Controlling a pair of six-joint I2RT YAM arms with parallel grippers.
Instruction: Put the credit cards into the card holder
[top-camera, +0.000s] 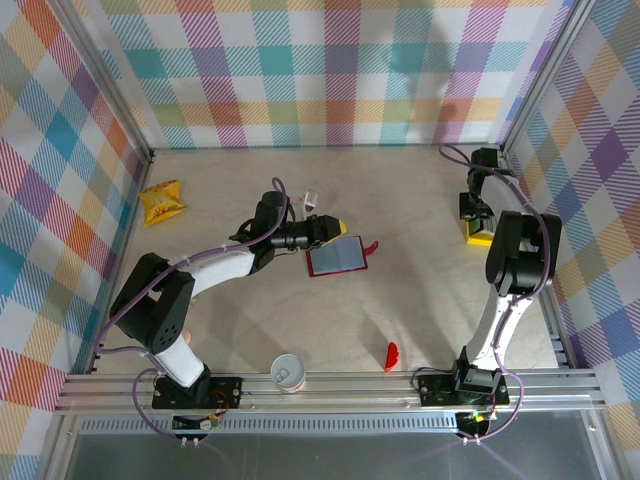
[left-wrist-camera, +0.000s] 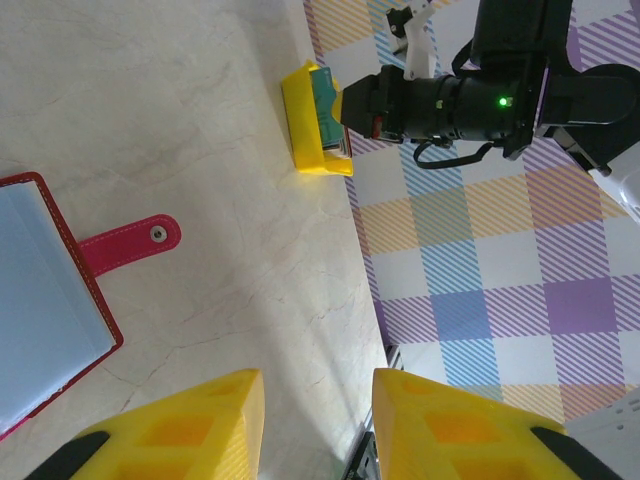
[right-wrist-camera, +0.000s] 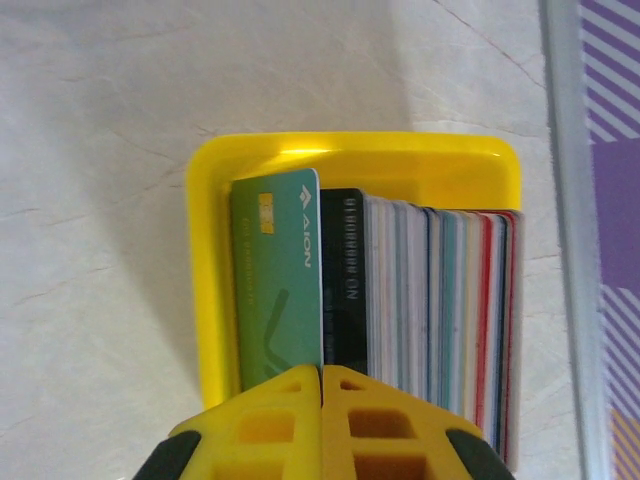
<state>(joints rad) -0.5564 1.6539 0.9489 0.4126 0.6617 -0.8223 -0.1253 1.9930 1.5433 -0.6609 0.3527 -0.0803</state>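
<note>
The credit cards (right-wrist-camera: 400, 290) stand on edge, several side by side, in a yellow tray (right-wrist-camera: 205, 260) by the right wall. My right gripper (right-wrist-camera: 321, 372) hangs over the tray (top-camera: 480, 237), shut on the edge of the green card (right-wrist-camera: 275, 280) at the left end of the row. The card holder (top-camera: 338, 257) lies open on the table's middle, grey-blue inside up, red clasp tab (left-wrist-camera: 130, 243) pointing right. My left gripper (left-wrist-camera: 318, 420) sits at the holder's far edge, open, with nothing between its yellow fingers (left-wrist-camera: 215, 425). The holder (left-wrist-camera: 40, 300) lies below it.
A crinkled yellow snack packet (top-camera: 161, 202) lies at the far left. A white cup (top-camera: 288, 372) and a small red curved piece (top-camera: 390, 355) sit near the front rail. A small white camera mount sits on the left gripper. The checked right wall stands close beside the tray.
</note>
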